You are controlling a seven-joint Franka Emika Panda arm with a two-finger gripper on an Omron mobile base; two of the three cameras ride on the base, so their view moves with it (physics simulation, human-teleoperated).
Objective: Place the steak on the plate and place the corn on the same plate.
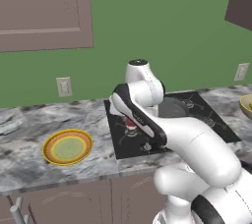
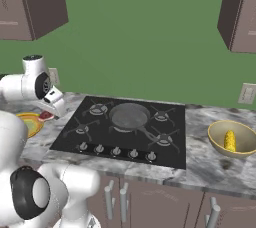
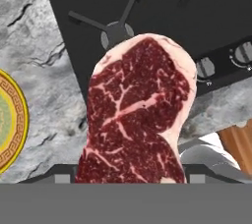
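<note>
My fingers (image 1: 130, 124) are clamped on the steak (image 3: 135, 115), seen in hand view as a large red slab w/ pale marbling and a fat rim, rising from the bottom edge where my tips are hidden behind it. In left base view a small bit of red meat (image 1: 130, 122) shows under my wrist, above the left part of the black cooktop (image 1: 197, 120); right base view shows a red sliver (image 2: 46, 116) just beside the hand, near the plate (image 2: 29, 123).

Plate (image 1: 67, 147): round, yellow-orange rim, pale green centre, flat on the grey marbled surface (image 1: 29, 164), left of the cooktop and apart from it. In hand view its patterned rim (image 3: 12, 120) sits at the left edge, w/ bare stone between it and the steak. Steak is off the plate, held in the air.

Corn (image 2: 230, 141): yellow cob lying inside a tan bowl (image 2: 220, 144) on the surface right of the cooktop, well apart from the plate. Bowl edge also at the right border of left base view (image 1: 247, 105).

Grey round pan (image 2: 130, 116) sits on the cooktop's middle burners, handle toward the front right. Knobs (image 2: 116, 150) line the cooktop's front edge. Green wall, brown cabinets above; wall outlet (image 1: 64, 86) behind the plate.
</note>
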